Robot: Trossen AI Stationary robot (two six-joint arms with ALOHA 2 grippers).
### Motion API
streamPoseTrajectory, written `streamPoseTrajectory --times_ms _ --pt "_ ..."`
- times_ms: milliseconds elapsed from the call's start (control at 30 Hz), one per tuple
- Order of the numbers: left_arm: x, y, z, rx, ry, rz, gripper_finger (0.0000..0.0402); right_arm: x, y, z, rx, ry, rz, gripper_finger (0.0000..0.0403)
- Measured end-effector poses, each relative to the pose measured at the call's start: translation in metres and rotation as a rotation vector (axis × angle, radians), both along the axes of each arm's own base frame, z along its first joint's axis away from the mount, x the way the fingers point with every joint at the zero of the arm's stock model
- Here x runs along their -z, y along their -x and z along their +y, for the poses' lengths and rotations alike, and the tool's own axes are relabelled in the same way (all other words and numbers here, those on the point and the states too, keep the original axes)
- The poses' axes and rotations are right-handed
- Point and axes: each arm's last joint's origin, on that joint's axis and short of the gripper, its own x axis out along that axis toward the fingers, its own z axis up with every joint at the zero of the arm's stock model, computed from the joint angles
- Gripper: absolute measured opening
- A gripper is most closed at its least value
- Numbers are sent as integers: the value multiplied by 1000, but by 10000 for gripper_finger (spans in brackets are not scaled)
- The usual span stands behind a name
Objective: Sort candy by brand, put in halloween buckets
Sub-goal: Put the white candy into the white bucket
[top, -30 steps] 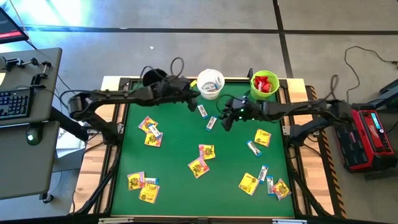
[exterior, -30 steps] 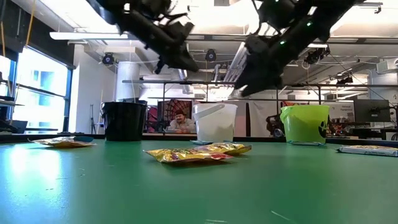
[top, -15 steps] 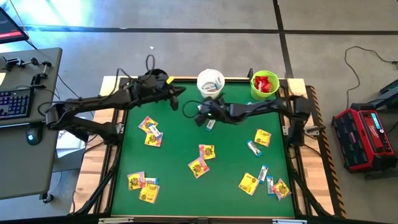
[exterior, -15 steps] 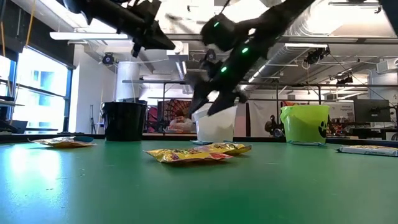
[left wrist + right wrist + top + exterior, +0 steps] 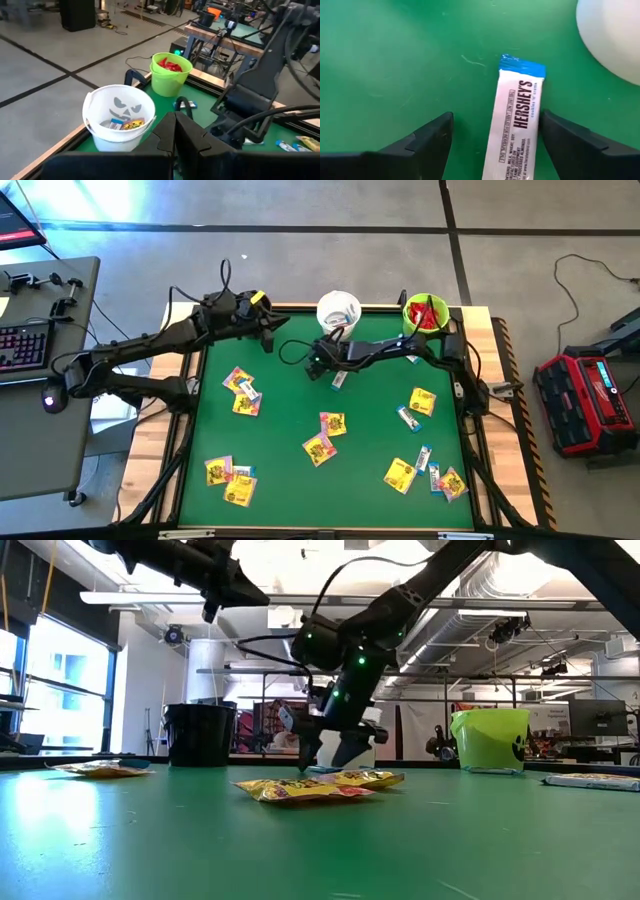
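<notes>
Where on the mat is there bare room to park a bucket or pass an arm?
Free: the green mat between the left yellow packets and the center pair, and its near-center edge. Crowded: the near-right corner and the far edge, where the open right gripper hovers by the white bucket.

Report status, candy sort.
Right pincer open, straddling white-and-blue bar beside white bucket. Left pincer shut, raised near the table's far edge. Nothing blocking.
</notes>
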Motion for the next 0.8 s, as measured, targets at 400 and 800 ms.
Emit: streamPoseTrajectory --times_ms 400,800 --pt "5 3 0 25 16 55 0 3 7 -9 40 -97 20 108" --pt "5 3 2 -49 26 50 0 -19 16 -27 -103 -239 -42 38"
